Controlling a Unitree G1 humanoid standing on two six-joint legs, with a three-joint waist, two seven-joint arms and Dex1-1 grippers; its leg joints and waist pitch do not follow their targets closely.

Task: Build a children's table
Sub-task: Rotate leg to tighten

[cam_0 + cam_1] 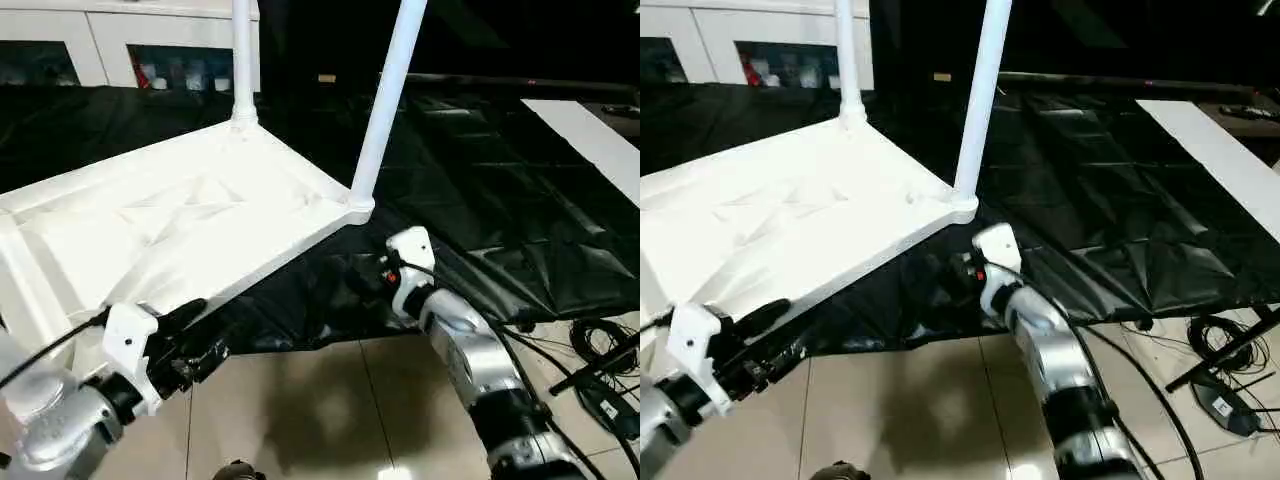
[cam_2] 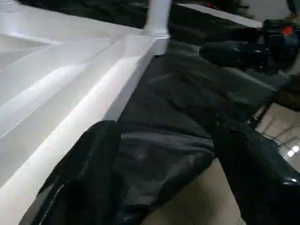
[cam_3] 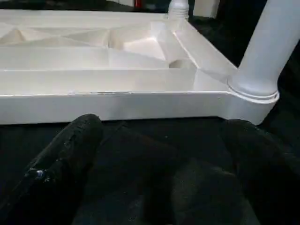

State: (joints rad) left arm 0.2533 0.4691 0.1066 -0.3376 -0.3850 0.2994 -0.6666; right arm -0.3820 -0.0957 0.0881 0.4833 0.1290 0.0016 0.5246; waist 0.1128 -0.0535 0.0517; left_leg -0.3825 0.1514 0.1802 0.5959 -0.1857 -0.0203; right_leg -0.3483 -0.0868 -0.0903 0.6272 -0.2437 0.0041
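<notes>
Black crinkled plastic sheet (image 1: 470, 230) carries the upside-down white plastic table top (image 1: 170, 220) with two white tubular legs (image 1: 388, 100) socketed; both our grippers, left (image 1: 190, 345) and right (image 1: 958, 272), gape empty at its near rim, so we grip nothing yet.

black sheet (image 1: 480, 200) spread on work table, centre to 3 o'clock | white cabinet (image 1: 130, 45) with glass doors, 11 o'clock | black cables (image 1: 600, 360), 4 o'clock | tiled floor (image 1: 330, 410), 6 o'clock

— How does the table (image 1: 190, 215) lie?
— Upside down on the black sheet (image 1: 480, 190), white ribbed underside up, its near edge at a slant to the sheet's edge.
— The legs?
— Two stand upright in corner sockets: one (image 1: 385, 105) near, one (image 1: 241, 60) farther.
</notes>
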